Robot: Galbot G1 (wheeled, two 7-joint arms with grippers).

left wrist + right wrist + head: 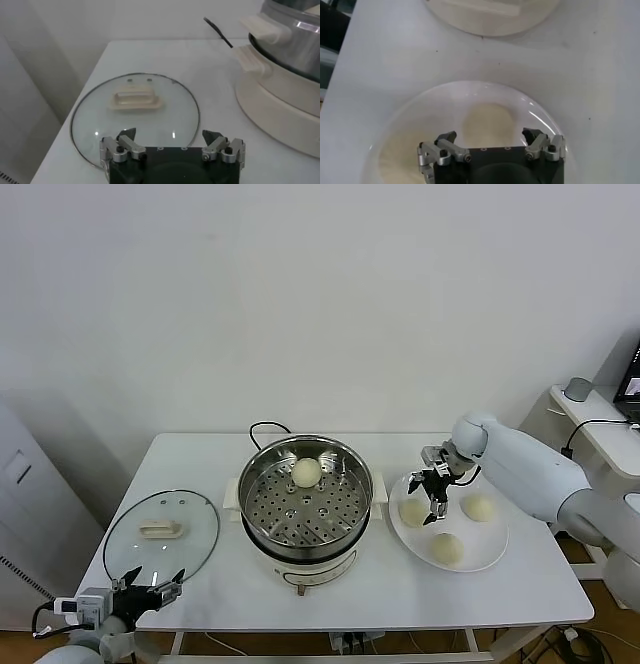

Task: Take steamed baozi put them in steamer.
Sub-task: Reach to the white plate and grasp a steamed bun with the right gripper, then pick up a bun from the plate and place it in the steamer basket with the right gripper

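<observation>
The steamer (258, 484) stands mid-table with one baozi (306, 472) on its perforated bottom at the back. Three more baozi lie on a white plate (492, 552) to its right: one at the left (410, 513), one at the back right (478, 507) and one at the front (446, 548). My right gripper (434, 507) hangs just over the left bun, open. In the right wrist view that baozi (487, 120) lies between the spread fingers of the right gripper (490, 134), untouched. My left gripper (155, 581) waits open at the table's front left.
A round glass lid (195, 529) with a cream handle lies flat left of the steamer, just beyond the left gripper (170, 134). The steamer's black cord (262, 427) runs off behind it. A side table (600, 419) stands at the far right.
</observation>
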